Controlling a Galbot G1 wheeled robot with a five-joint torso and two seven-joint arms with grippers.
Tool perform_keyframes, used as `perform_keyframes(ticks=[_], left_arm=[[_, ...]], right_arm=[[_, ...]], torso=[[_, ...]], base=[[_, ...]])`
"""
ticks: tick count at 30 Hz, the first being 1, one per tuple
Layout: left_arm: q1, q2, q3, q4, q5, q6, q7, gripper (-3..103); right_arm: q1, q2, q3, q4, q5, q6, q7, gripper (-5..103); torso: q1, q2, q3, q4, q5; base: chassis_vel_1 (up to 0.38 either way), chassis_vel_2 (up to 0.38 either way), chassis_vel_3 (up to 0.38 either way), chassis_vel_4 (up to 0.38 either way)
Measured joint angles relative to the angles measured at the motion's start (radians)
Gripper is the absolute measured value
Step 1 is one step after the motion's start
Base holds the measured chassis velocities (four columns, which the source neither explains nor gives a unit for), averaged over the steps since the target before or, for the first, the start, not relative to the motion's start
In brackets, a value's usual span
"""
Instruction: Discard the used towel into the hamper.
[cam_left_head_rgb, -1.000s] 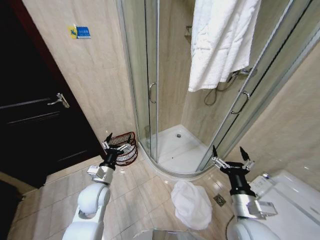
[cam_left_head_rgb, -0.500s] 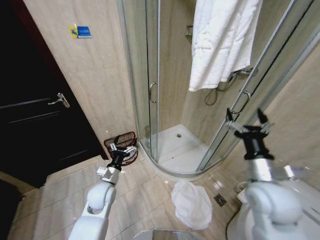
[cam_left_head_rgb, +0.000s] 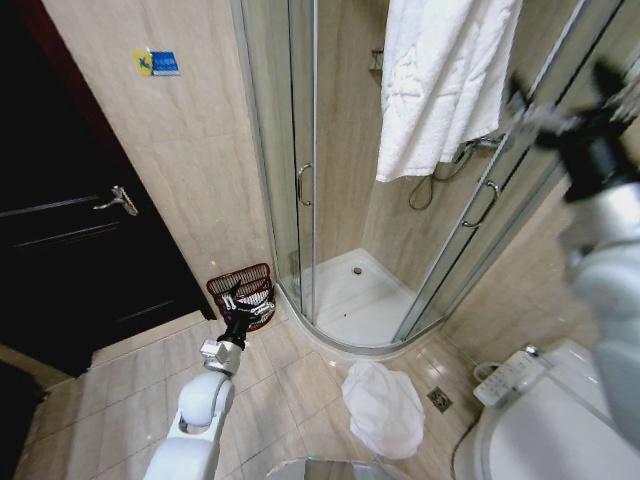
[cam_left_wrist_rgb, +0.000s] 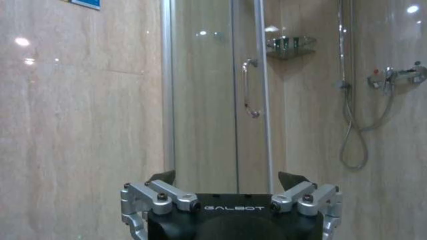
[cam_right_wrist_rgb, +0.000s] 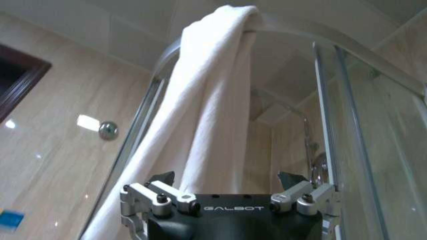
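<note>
A large white towel (cam_left_head_rgb: 440, 80) hangs over the top rail of the glass shower enclosure; the right wrist view looks up at this towel (cam_right_wrist_rgb: 213, 90). A second white towel (cam_left_head_rgb: 385, 405) lies crumpled on the floor tiles in front of the shower. The hamper (cam_left_head_rgb: 225, 281), a small red-brown wire basket, stands by the wall left of the shower door. My left gripper (cam_left_head_rgb: 243, 301) is open just in front of the hamper, holding nothing (cam_left_wrist_rgb: 227, 177). My right gripper (cam_left_head_rgb: 565, 92) is raised high at the right, open and empty (cam_right_wrist_rgb: 227, 177), just right of the hanging towel.
A dark door (cam_left_head_rgb: 70, 220) with a lever handle fills the left. The curved shower door (cam_left_head_rgb: 300, 180) and its white tray (cam_left_head_rgb: 360, 295) are ahead. A toilet (cam_left_head_rgb: 550, 420) sits at the lower right, with a floor drain (cam_left_head_rgb: 438, 399) beside it.
My right arm has swung up from low by the toilet to beside the hanging towel. My left arm has stretched closer to the hamper.
</note>
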Motion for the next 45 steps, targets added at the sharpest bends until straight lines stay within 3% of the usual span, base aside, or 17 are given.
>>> perform_keyframes(ticks=[3,5,6,9,10,13,17,19,25,32,35,41,42,45], left_arm=[[-0.001,-0.003,-0.001,0.008,0.002,-0.008,0.000,100],[0.004,-0.007,0.003,0.012,0.007,-0.018,0.000,100],[0.004,-0.007,0.003,0.012,0.007,-0.018,0.000,100],[0.010,-0.007,0.007,0.013,0.007,-0.024,0.000,100],[0.010,-0.007,0.007,0.013,0.007,-0.024,0.000,100],[0.007,-0.004,0.001,0.015,0.005,-0.028,0.001,100],[0.004,-0.001,-0.012,0.015,-0.007,-0.029,0.002,100],[0.003,0.004,-0.028,0.015,-0.020,-0.030,0.005,100],[0.009,0.015,-0.055,0.024,-0.043,-0.052,0.008,100],[0.013,0.028,-0.071,0.031,-0.070,-0.066,0.008,100],[0.013,0.034,-0.086,0.035,-0.086,-0.072,0.008,100],[0.007,0.024,-0.094,0.037,-0.095,-0.075,0.009,100],[0.006,0.018,-0.093,0.037,-0.096,-0.075,0.009,100],[0.005,0.010,-0.088,0.036,-0.096,-0.075,0.009,100]], right_arm=[[0.124,-0.023,-0.069,-0.041,0.059,-0.005,0.006,100],[0.312,-0.041,-0.200,-0.079,0.137,-0.013,0.032,100],[0.312,-0.041,-0.200,-0.079,0.137,-0.013,0.032,100],[0.569,-0.026,-0.400,-0.123,0.215,-0.036,0.075,100],[0.569,-0.026,-0.400,-0.123,0.215,-0.036,0.075,100],[0.798,0.032,-0.592,-0.226,0.248,-0.041,0.114,100],[0.933,0.094,-0.701,-0.323,0.243,-0.059,0.172,100],[1.018,0.158,-0.762,-0.392,0.226,-0.098,0.266,100],[1.098,0.258,-0.833,-0.474,0.209,-0.136,0.367,100],[1.141,0.314,-0.860,-0.529,0.237,-0.145,0.447,101],[1.150,0.322,-0.866,-0.547,0.228,-0.136,0.459,87],[1.142,0.313,-0.867,-0.552,0.226,-0.133,0.440,79],[1.139,0.313,-0.865,-0.560,0.225,-0.130,0.433,71],[1.135,0.316,-0.863,-0.567,0.225,-0.128,0.425,63]], torso=[[0.000,0.000,0.000,0.0000,-0.0002],[0.000,-0.001,-0.001,-0.0002,-0.0007],[0.000,-0.001,-0.001,-0.0002,-0.0007],[-0.001,-0.001,-0.001,-0.0001,-0.0003],[-0.001,-0.001,-0.001,-0.0001,-0.0003],[-0.001,-0.001,-0.001,-0.0002,-0.0008],[-0.001,-0.002,-0.001,0.0002,-0.0005],[-0.001,-0.002,-0.001,0.0000,-0.0008],[-0.001,-0.002,-0.001,0.0001,-0.0003],[-0.001,-0.003,-0.002,0.0000,-0.0005],[-0.001,-0.003,-0.002,0.0000,-0.0004],[-0.001,-0.003,-0.002,-0.0001,-0.0003],[-0.001,-0.003,-0.002,-0.0002,-0.0002],[-0.001,-0.003,-0.002,-0.0001,-0.0001]], base=[[0.000,0.000,0.000,0.000],[0.000,0.000,0.000,0.000],[0.000,0.000,0.000,0.000],[0.000,0.000,0.000,0.000],[0.000,0.000,0.000,0.000],[0.000,0.000,0.000,0.000],[0.000,0.000,0.000,0.000],[0.000,0.000,0.000,0.000],[0.000,0.000,0.000,0.000],[0.000,0.000,0.000,0.000],[0.000,0.000,0.000,0.000],[0.000,0.000,0.000,0.000],[0.000,0.000,0.000,0.000],[0.000,0.000,0.000,0.000]])
